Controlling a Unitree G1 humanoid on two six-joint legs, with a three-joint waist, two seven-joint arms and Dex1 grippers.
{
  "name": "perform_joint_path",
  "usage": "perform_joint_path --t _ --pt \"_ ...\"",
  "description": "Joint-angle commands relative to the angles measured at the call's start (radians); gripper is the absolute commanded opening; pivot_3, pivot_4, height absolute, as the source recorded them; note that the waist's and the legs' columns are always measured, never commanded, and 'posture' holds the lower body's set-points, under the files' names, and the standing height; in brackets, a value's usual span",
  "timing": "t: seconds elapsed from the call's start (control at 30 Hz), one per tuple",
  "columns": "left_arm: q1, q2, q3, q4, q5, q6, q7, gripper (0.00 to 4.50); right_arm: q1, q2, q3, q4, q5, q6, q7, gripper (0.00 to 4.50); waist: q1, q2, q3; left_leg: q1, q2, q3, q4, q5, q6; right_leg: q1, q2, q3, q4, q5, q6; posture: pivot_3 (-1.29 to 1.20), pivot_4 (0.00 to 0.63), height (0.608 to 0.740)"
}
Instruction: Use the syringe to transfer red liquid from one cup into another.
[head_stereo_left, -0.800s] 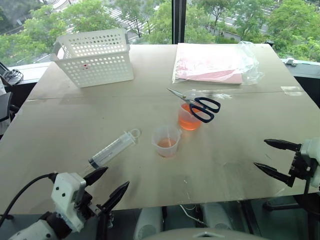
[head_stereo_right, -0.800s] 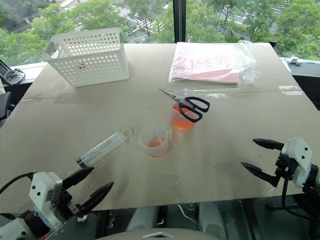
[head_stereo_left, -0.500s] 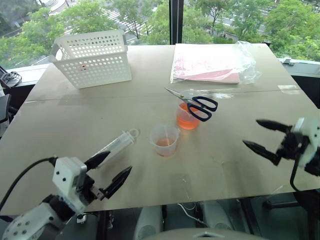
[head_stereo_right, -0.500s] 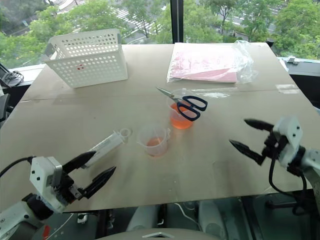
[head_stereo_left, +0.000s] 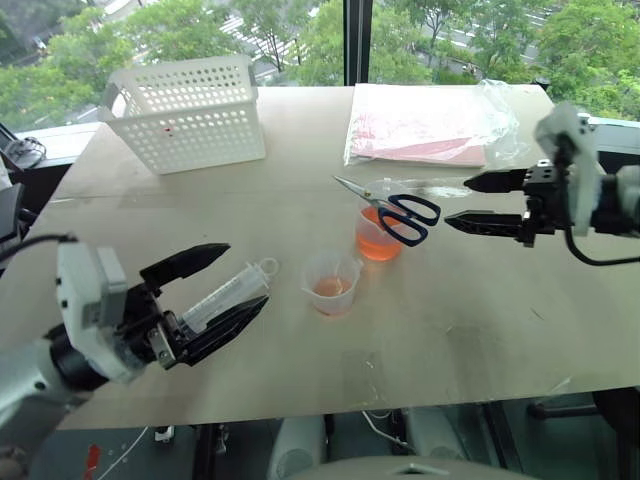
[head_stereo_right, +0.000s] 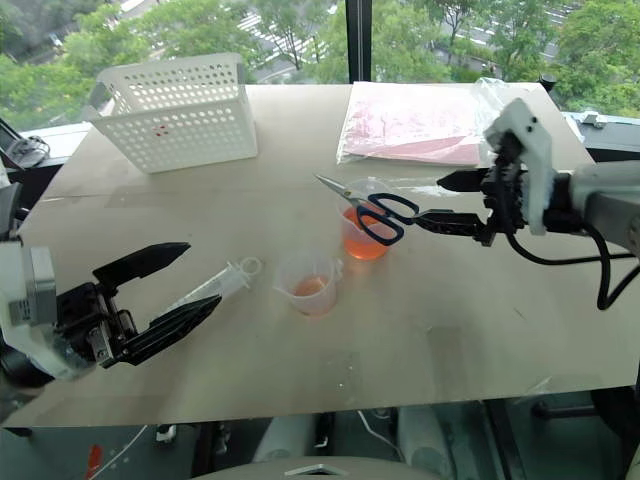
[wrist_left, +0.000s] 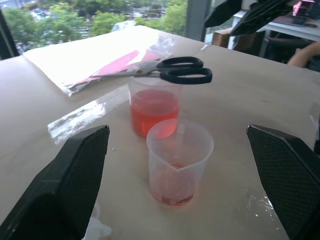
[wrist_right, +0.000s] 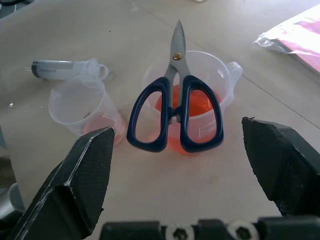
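Left pincer (head_stereo_left: 215, 285) spread wide beside the syringe (head_stereo_left: 225, 295) lying on the tabletop (head_stereo_left: 150, 220), smaller cup (head_stereo_left: 332, 282) next, scissors (head_stereo_left: 395, 208) resting across the taller cup (head_stereo_left: 377, 237) of red liquid (head_stereo_left: 375, 245), right pincer (head_stereo_left: 470, 202) gaping wide, empty, just beside the scissors' handles.

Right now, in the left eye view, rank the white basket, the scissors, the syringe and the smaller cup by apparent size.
1. white basket
2. scissors and syringe: similar length, not ranked; the syringe is partly hidden by the left gripper
3. smaller cup

No legible text. Scale marks on syringe (wrist_right: 62, 68) and red print on smaller cup (wrist_left: 177, 199) unreadable.
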Motion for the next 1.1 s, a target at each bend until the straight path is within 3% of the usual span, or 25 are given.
perform_joint_path --t 0.03,0.3,0.53,0.63,0.87,0.97,1.1 --pt "-0.045 0.039 0.018 -0.009 -0.073 0.034 0.025 4.5 -0.104 0.043 0.089 0.062 -0.061 0.056 -0.011 4.35 -0.001 0.0 0.0 0.0 0.0 0.0 0.0 0.0 0.0 0.0 0.0 0.0 0.0 0.0 0.0 0.0 0.15 0.74" --pt "-0.096 0.032 -0.054 -0.052 -0.055 0.063 0.085 4.5 -0.239 0.157 0.203 0.147 -0.17 0.122 -0.039 4.35 0.001 0.0 0.001 -0.002 -0.001 0.008 -0.002 0.0 0.0 -0.003 0.0 0.001 -0.001 0.0 0.0 0.0 0.15 0.74" --pt "-0.117 0.014 -0.1 -0.057 -0.024 0.061 0.097 4.5 -0.258 0.22 0.216 0.148 -0.204 0.153 -0.046 4.35 0.0 0.0 0.001 -0.002 -0.001 0.009 -0.002 0.0 0.0 -0.004 0.001 0.002 0.001 0.0 0.0 0.0 0.15 0.74" --pt "-0.113 0.003 -0.102 -0.059 -0.018 0.062 0.092 4.5 -0.256 0.226 0.224 0.139 -0.222 0.139 -0.037 3.61 0.0 0.0 0.001 -0.002 -0.001 0.009 -0.002 0.0 0.0 -0.004 0.001 0.002 0.001 0.0 0.0 0.0 0.15 0.74" --pt "-0.096 -0.016 -0.098 -0.06 -0.007 0.06 0.079 4.5 -0.265 0.252 0.213 0.127 -0.231 0.138 -0.028 3.61 -0.001 0.0 0.001 -0.002 -0.001 0.009 -0.002 0.0 0.0 -0.004 0.001 0.002 0.001 0.0 0.0 0.0 0.15 0.74" --pt "-0.088 -0.022 -0.088 -0.058 -0.009 0.06 0.08 4.5 -0.271 0.248 0.211 0.107 -0.233 0.118 -0.02 2.78 -0.001 0.0 0.001 -0.002 -0.001 0.009 -0.002 0.0 0.0 -0.004 0.001 0.002 0.001 0.0 0.0 0.0 0.15 0.74" --pt "-0.079 -0.029 -0.083 -0.062 -0.008 0.06 0.077 4.5 -0.276 0.252 0.203 0.079 -0.22 0.131 -0.011 2.78 -0.001 0.0 0.001 -0.002 0.0 0.009 -0.002 0.0 0.0 -0.004 0.001 0.002 0.001 0.0 0.0 0.0 0.15 0.74"
